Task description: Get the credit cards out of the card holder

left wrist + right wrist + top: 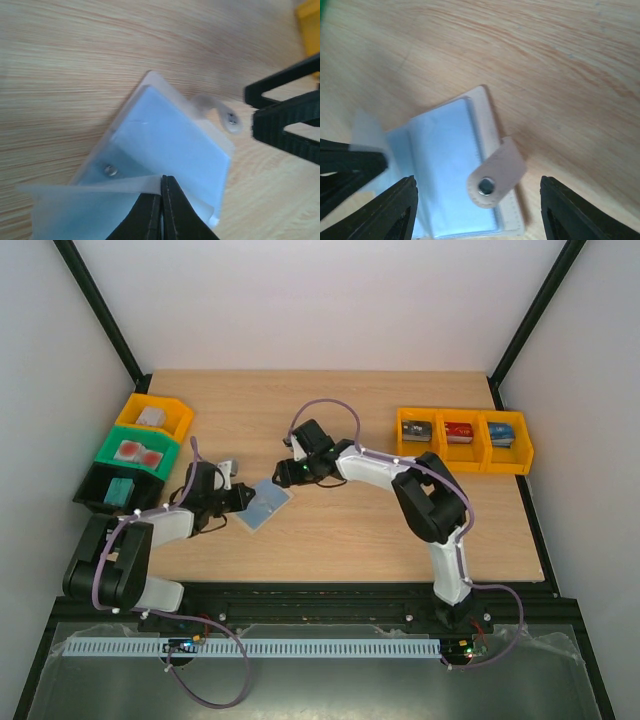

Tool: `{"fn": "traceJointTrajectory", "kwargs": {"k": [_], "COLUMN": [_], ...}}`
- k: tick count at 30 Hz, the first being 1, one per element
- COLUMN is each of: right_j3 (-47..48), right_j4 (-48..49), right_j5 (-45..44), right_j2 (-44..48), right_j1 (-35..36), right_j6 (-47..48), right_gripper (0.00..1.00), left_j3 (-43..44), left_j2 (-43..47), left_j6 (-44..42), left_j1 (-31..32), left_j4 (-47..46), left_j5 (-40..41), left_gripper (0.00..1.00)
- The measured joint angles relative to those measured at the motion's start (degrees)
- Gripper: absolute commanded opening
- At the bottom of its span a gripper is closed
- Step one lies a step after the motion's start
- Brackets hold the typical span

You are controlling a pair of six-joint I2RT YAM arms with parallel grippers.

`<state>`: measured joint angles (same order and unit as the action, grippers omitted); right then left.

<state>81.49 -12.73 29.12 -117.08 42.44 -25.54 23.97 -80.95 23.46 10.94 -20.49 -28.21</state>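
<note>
Two claws at the unfolded card holder (266, 504).
Its translucent flap (90, 192) is pinched in the left gripper (163, 181); the right gripper (476, 200) hangs spread wide over the snap tab (496, 176).

Looking like a robotics lab test cell: two arms (430, 500) sitting bolted to a black rail (330, 592), white panel walls (320, 300) and black frame posts (100, 310) boxing in a wood tabletop (340, 535). Yellow sorting bins (465, 464) sitting well right of the right pincer (284, 478); yellow bin (166, 403), green bin (133, 464) and black bin (98, 497) sitting left of the left pincer (238, 504).
</note>
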Motion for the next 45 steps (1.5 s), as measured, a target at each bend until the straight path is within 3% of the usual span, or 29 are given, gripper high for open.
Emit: {"fn": "traceJointTrajectory", "kwargs": {"k": [8, 15, 17, 24, 27, 28, 31, 32, 38, 45], "right_j3": [11.17, 15.5, 16.98, 20.68, 20.72, 20.72, 20.7, 20.57, 14.27, 13.31], "right_j4": [-8.39, -11.69, -12.04, -12.72, -12.92, -12.98, -13.16, -13.18, -11.87, -12.76], "right_j5": [-7.1, -10.29, -10.67, -12.22, -11.69, -11.41, -10.51, -9.64, -3.82, 1.57], "right_j2": [-7.1, -11.43, -12.57, -15.39, -15.39, -15.39, -15.06, -14.53, -4.7, 11.76], "right_j1": [0.42, 2.97, 3.72, 4.81, 4.81, 4.76, 4.0, 3.65, -1.22, -4.44], "right_j6": [4.33, 7.58, 8.83, 10.99, 11.47, 11.67, 11.82, 11.8, 11.85, 17.33], "right_gripper": [0.66, 0.63, 0.53, 0.05, 0.02, 0.02, 0.02, 0.02, 0.02, 0.02], "left_j3": [4.5, 5.01, 5.01, 4.92, 4.85, 4.83, 4.79, 4.79, 4.94, 6.45], "left_j2": [0.04, 0.11, 0.11, 0.11, 0.11, 0.15, 0.66, 1.11, 4.76, 11.37], "left_j6": [-1.05, -1.4, -1.38, -1.16, -1.16, -1.18, -1.4, -1.66, -3.45, -8.57], "left_j1": [-1.64, -1.64, -1.64, -1.64, -1.64, -1.64, -1.7, -1.92, -6.01, -8.79], "left_j4": [10.1, 11.87, 11.87, 11.72, 11.39, 11.21, 10.82, 10.73, 11.04, 12.31], "left_j5": [6.21, 7.15, 7.26, 7.28, 7.15, 6.86, 4.74, 3.48, -5.55, -15.93], "left_gripper": [0.02, 0.02, 0.02, 0.02, 0.03, 0.1, 0.62, 0.71, 0.99, 0.99]}}
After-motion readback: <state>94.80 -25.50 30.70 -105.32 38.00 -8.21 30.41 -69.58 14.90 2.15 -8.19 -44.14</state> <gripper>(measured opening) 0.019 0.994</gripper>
